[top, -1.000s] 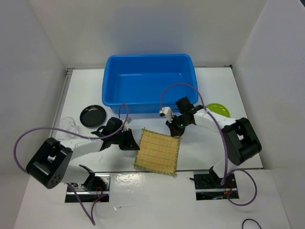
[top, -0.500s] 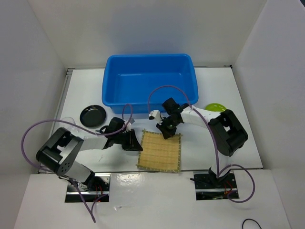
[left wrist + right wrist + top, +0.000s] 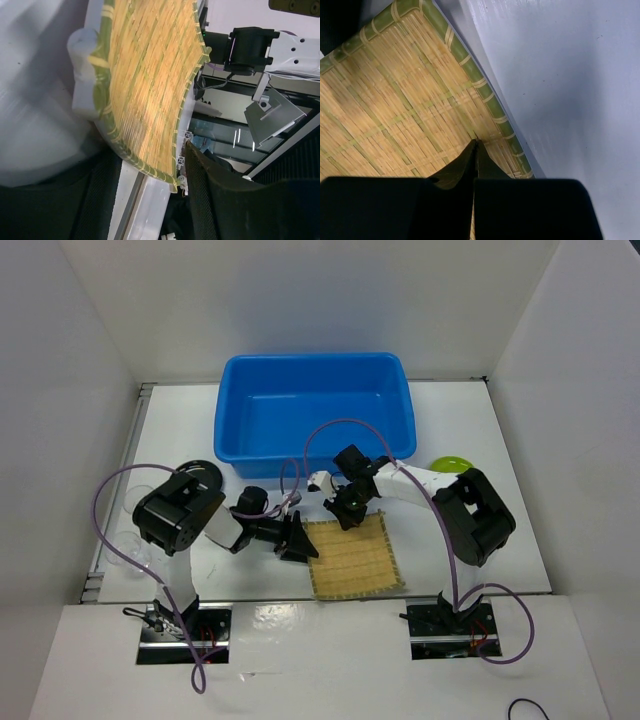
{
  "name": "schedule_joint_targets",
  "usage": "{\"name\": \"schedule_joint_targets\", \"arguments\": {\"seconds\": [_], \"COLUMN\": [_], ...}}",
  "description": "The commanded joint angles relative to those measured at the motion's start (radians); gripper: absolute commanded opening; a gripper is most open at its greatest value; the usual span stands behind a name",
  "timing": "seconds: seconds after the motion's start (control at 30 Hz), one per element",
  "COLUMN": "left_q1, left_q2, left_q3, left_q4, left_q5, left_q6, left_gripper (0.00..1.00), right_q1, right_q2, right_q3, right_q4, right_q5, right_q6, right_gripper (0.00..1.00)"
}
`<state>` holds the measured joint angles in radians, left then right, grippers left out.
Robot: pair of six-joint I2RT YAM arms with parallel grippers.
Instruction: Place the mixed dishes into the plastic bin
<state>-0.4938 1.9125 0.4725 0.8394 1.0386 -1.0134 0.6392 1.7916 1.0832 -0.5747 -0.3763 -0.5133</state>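
The tan woven mat [image 3: 352,555] lies flat on the white table in front of the blue plastic bin [image 3: 312,418]. My left gripper [image 3: 299,541] sits at the mat's left edge. In the left wrist view its jaws stand open [image 3: 155,197], and the mat's green-bound edge [image 3: 145,75] passes between them unclamped. My right gripper [image 3: 346,508] is shut, its tips [image 3: 475,143] resting on the mat [image 3: 395,100] near its far border. The lime-green plate [image 3: 452,464] lies to the right, behind the right arm. A clear glass [image 3: 125,540] stands at the far left.
White walls close in the table on three sides. The left arm's bulky elbow [image 3: 180,512] stands over the spot left of the bin. Purple cables loop above both arms. The arm bases [image 3: 445,625] sit at the near edge.
My left gripper has opened and let go of the mat's edge. The mat has slid right and turned. The left elbow swung inward; the right gripper shifted slightly left, still shut.
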Motion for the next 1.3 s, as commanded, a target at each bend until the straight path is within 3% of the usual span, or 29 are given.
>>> {"name": "schedule_joint_targets", "arguments": {"seconds": [0.0, 0.1, 0.17, 0.27, 0.33, 0.4, 0.43, 0.53, 0.57, 0.77, 0.97, 1.07, 1.27], "left_q1": [-0.012, -0.012, -0.012, -0.028, -0.064, -0.08, -0.092, -0.101, -0.101, -0.101, -0.092, -0.066, -0.009], "left_q2": [0.102, 0.063, 0.051, 0.01, -0.026, -0.059, -0.07, -0.098, -0.122, -0.287, -0.611, -0.739, -0.854], "left_q3": [-0.044, -0.044, -0.034, -0.023, -0.014, -0.014, -0.014, -0.005, -0.005, -0.003, 0.095, 0.156, 0.198], "left_q4": [0.01, 0.021, 0.021, 0.021, 0.021, 0.021, 0.021, -0.013, -0.022, -0.189, -0.644, -0.779, -0.891], "left_q5": [-0.18, -0.18, -0.18, -0.235, -0.276, -0.299, -0.32, -0.344, -0.353, -0.383, -0.434, -0.445, -0.434], "left_q6": [0.078, 0.067, 0.026, -0.023, -0.045, -0.074, -0.074, -0.085, -0.085, -0.039, 0.078, 0.108, 0.108], "left_gripper": [0.58, 0.56, 0.62, 0.64, 0.58, 0.49, 0.33, 0.03, 0.0, 0.0, 0.0, 0.0, 0.0], "right_q1": [0.025, 0.025, 0.025, 0.025, 0.025, 0.025, 0.025, 0.025, 0.025, -0.033, -0.272, -0.354, -0.412], "right_q2": [0.101, 0.101, 0.101, 0.101, 0.101, 0.101, 0.092, 0.092, 0.081, 0.029, -0.197, -0.328, -0.472], "right_q3": [-0.065, -0.065, -0.065, -0.065, -0.065, -0.065, -0.065, -0.065, -0.065, -0.065, -0.054, -0.092, -0.123], "right_q4": [-0.019, -0.019, -0.019, -0.019, -0.019, -0.019, -0.019, -0.019, -0.019, -0.01, -0.033, 0.03, 0.123], "right_q5": [0.06, 0.07, 0.07, 0.07, 0.07, 0.07, 0.07, 0.079, 0.079, 0.088, -0.12, -0.131, -0.119], "right_q6": [-0.011, -0.002, -0.002, -0.002, -0.002, -0.002, -0.002, -0.002, -0.002, -0.002, -0.037, -0.027, 0.022], "right_gripper": [0.0, 0.0, 0.0, 0.0, 0.0, 0.0, 0.0, 0.0, 0.0, 0.0, 0.0, 0.0, 0.0]}}
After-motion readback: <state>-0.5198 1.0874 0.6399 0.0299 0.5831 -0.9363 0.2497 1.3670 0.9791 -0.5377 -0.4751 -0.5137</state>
